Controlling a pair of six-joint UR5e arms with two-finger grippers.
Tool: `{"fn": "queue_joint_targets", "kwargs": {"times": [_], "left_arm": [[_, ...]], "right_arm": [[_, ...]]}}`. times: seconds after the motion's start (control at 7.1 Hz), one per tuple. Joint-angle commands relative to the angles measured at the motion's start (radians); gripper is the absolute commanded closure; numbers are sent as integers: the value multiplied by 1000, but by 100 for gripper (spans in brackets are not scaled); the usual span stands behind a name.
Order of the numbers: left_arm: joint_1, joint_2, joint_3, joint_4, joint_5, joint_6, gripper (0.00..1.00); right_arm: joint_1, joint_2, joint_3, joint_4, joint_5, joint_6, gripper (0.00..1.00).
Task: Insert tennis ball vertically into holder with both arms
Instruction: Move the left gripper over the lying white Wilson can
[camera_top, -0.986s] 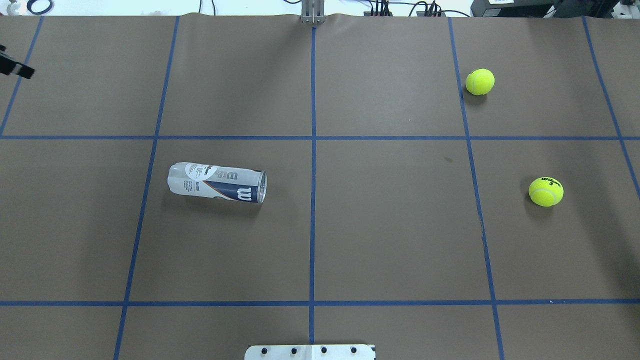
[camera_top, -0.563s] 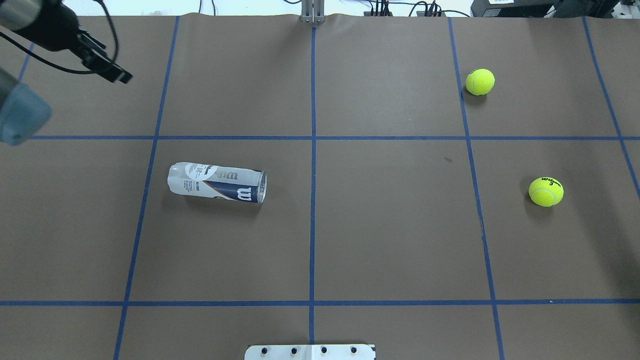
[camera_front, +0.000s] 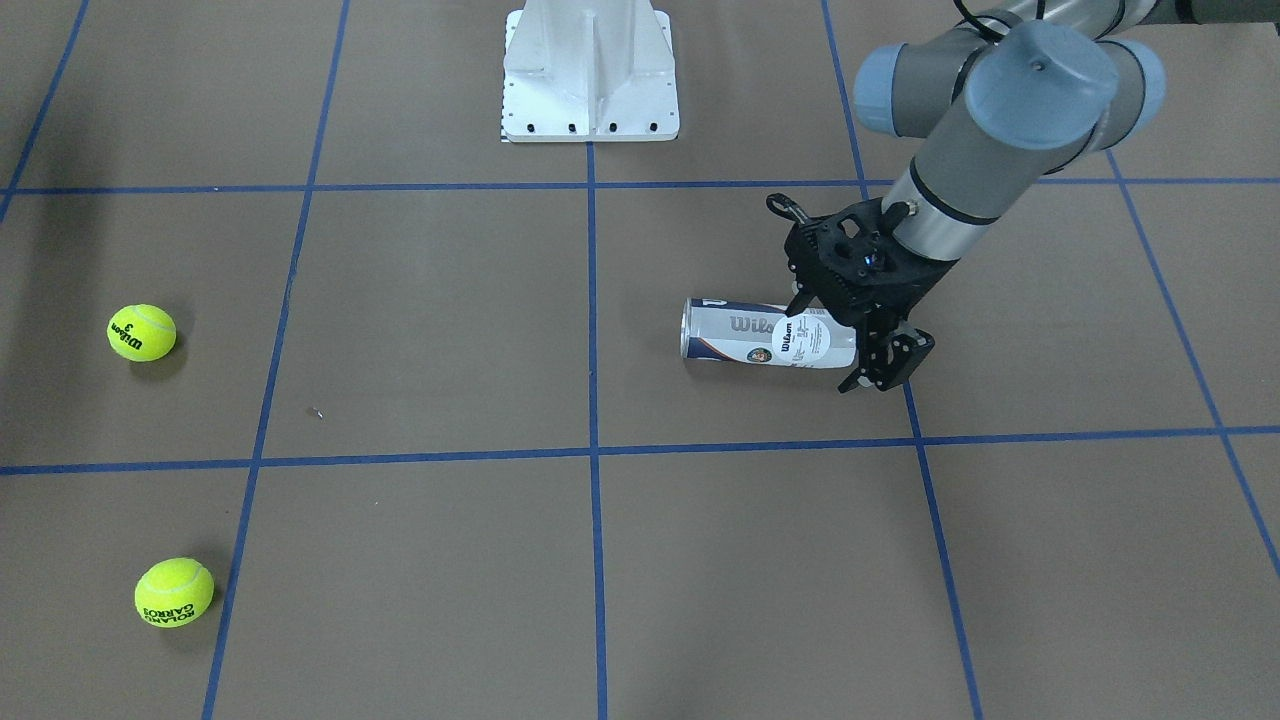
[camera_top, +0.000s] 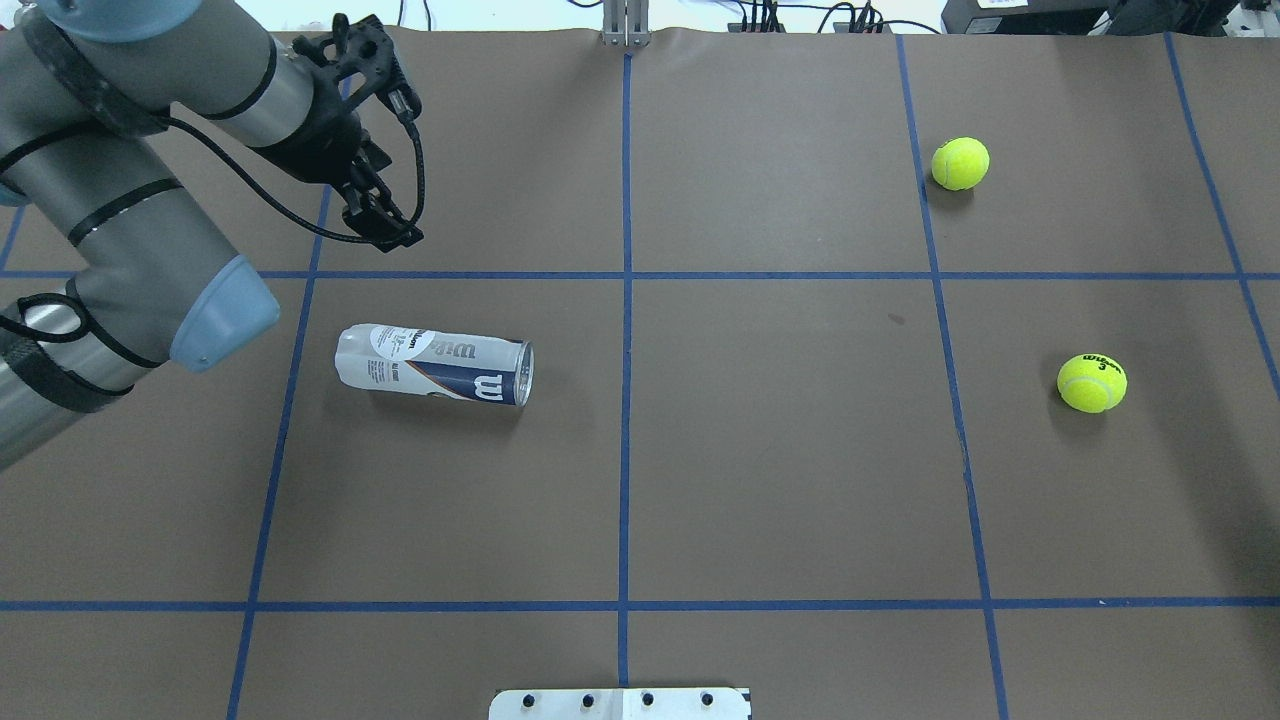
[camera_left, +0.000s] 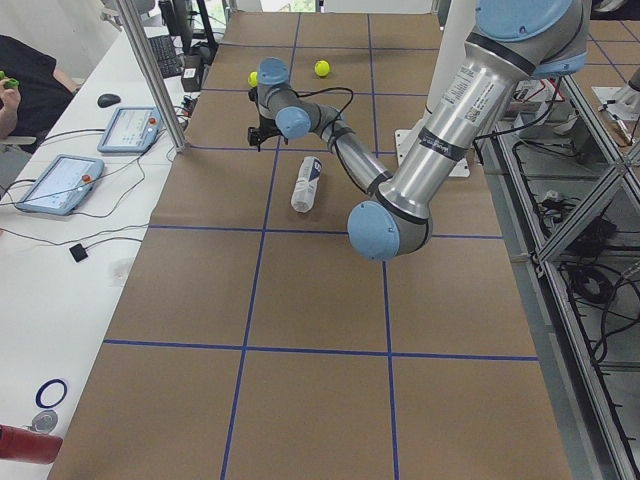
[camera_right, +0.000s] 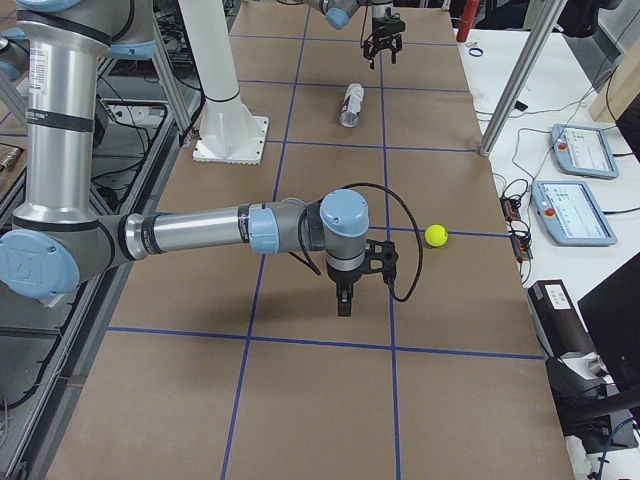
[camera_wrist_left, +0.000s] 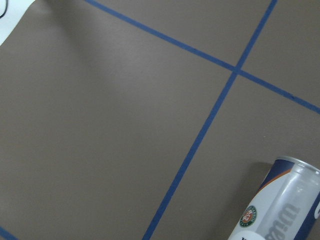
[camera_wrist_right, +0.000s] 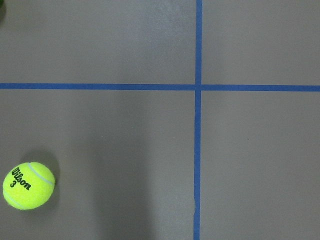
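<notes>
The holder (camera_top: 432, 364), a clear Wilson can with a navy-and-white label, lies on its side on the table's left half. Its metal-rimmed mouth points to the table's middle. It also shows in the front view (camera_front: 765, 335) and at the lower right of the left wrist view (camera_wrist_left: 282, 210). My left gripper (camera_top: 385, 225) is open and empty, in the air by the can's closed end (camera_front: 880, 372). Two tennis balls lie on the right half: one far (camera_top: 960, 164), one nearer (camera_top: 1092, 383), marked "3" (camera_wrist_right: 28, 185). My right gripper (camera_right: 345, 298) hangs over the table near them. It is open.
The white pedestal base (camera_front: 590, 70) stands at the robot's edge of the table, at the centre line. Blue tape lines grid the brown table cover (camera_top: 780, 450). Tablets and cables lie on the side bench (camera_right: 575, 190).
My left arm has swung in from the left edge of the overhead view, and its gripper now hovers near the can's closed end. The can and both balls have not moved.
</notes>
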Motion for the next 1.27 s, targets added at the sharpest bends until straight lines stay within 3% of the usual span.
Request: {"fn": "queue_joint_targets", "kwargs": {"times": [0.0, 0.14, 0.42, 1.13], "left_arm": [[87, -22, 2, 5, 70, 78, 0], [144, -56, 1, 27, 119, 79, 0], [175, -104, -1, 161, 125, 124, 0], [227, -121, 10, 174, 130, 180, 0]], "right_arm": [[0, 0, 0, 0, 1, 0, 0], [0, 2, 1, 0, 1, 0, 0], [-1, 3, 1, 2, -1, 0, 0], [-1, 3, -2, 2, -3, -2, 0]]}}
